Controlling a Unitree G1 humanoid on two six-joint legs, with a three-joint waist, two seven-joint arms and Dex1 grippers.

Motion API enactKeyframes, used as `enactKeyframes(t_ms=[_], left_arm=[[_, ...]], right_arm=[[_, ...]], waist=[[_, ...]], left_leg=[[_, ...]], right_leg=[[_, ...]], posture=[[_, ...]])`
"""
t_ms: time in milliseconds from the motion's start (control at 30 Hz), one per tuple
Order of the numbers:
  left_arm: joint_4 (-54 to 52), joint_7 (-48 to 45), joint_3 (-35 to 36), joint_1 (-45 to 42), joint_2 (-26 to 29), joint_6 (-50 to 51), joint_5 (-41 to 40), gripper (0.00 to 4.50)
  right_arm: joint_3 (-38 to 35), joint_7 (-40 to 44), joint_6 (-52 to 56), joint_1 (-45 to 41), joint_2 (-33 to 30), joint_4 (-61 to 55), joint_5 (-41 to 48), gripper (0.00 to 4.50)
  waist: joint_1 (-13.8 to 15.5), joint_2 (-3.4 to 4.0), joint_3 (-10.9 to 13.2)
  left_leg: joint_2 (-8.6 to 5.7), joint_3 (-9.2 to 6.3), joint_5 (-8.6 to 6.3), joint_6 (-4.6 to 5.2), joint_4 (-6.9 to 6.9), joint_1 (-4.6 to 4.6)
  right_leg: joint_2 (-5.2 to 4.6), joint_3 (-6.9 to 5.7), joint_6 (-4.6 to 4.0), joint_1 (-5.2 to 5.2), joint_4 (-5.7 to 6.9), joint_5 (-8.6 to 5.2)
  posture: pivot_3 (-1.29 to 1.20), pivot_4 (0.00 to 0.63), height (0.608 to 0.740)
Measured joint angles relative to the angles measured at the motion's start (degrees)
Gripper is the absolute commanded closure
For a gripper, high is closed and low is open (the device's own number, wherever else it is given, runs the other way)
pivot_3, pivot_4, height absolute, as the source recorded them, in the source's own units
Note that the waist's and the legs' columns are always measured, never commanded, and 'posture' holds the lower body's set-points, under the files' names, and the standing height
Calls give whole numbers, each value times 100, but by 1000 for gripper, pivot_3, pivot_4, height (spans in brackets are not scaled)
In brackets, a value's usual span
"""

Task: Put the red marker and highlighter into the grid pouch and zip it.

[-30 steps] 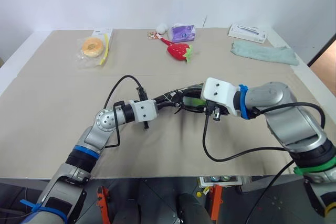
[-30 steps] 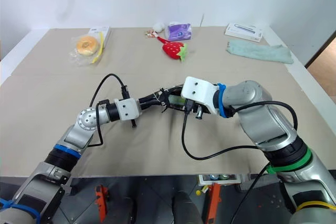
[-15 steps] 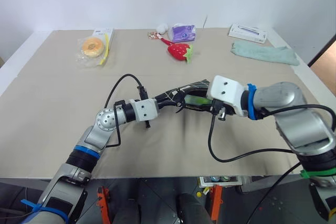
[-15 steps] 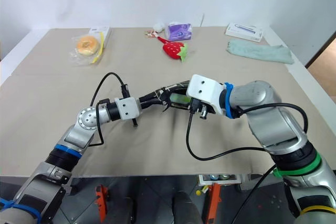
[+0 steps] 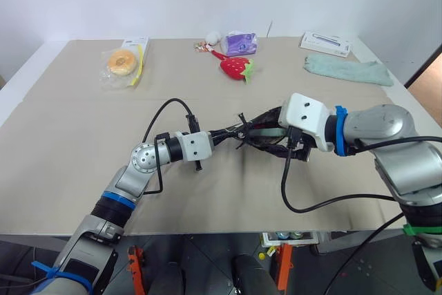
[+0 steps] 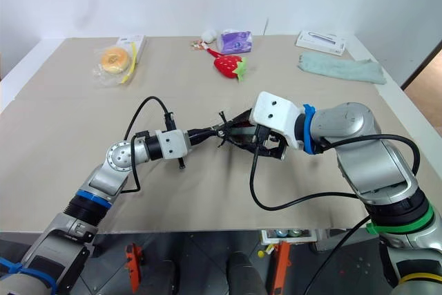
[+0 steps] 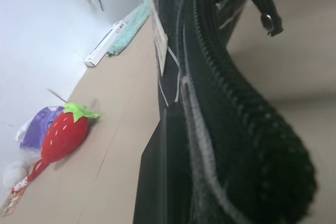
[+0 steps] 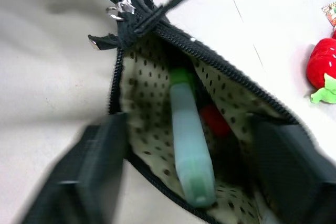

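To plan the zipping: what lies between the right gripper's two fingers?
The open mouth of the grid pouch, with the highlighter and red marker inside, in the right wrist view.

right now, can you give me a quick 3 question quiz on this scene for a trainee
1. True or false: the light green highlighter lies inside the open black grid fabric pouch.
2. What holds the pouch's end: A left gripper, B a person's hand, C nothing?
3. Fill in: the right gripper's two black fingers stand ____ on either side of the pouch mouth.

Key: 1 true. 2 A. 3 open. The red marker also sits in the pouch, whose zipper is not closed.
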Motion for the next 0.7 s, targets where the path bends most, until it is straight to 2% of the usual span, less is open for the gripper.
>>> enactKeyframes(t_ms=[100, 200, 300, 367, 433, 567, 700], left_arm=[[-1, 0, 1, 1, -2, 55, -6, 4500], [-2, -11, 4, 3, -2, 96, -23, 4500], [-2, -29, 4, 3, 0, 117, -34, 4500], [-2, -30, 4, 3, 1, 119, -45, 4500], [-1, -30, 4, 3, -2, 119, -55, 4500], [-2, -33, 3, 1, -31, 140, -60, 4500], [-2, -38, 22, 1, -14, 232, -76, 4500]], right_arm=[[-113, 16, 107, 0, 26, -27, 245, 96], [-784, 201, 496, -48, 149, -289, 1076, 96], [-1575, 167, 989, -477, 393, -582, 2081, 96], [-1795, 31, 1208, -621, 530, -712, 2465, 96], [-1647, -195, 1310, -616, 546, -807, 2513, 96], [-780, -735, 1355, -269, 540, -721, 2045, 96], [-673, -933, 1297, -96, 417, -473, 1822, 96]], waist=[[1, 0, 0], [1, 0, 0], [1, 0, 0], [3, -1, -1], [1, 0, -1], [3, -1, -2], [1, -1, -1]], left_leg=[[-1, 0, 0, 0, 0, -1], [0, -1, -1, 1, 0, -2], [1, -2, -1, 2, -1, -1], [1, -5, -1, 2, 1, 1], [1, -4, -1, 2, 2, 1], [1, -3, 0, 0, 2, -1], [-1, -2, -1, 1, 1, -4]], right_leg=[[-1, 0, 0, 0, 0, 0], [0, 1, 0, 0, 0, 0], [1, -2, -2, 1, 0, 1], [1, -6, -3, 4, 0, 2], [0, -5, -4, 5, 0, 2], [1, -5, -4, 1, 1, 3], [-2, -2, -2, -1, 0, 1]], posture=[[0, 150, 740], [0, 150, 740], [0, 150, 740], [0, 150, 740], [0, 150, 740], [0, 150, 740], [0, 150, 740]])
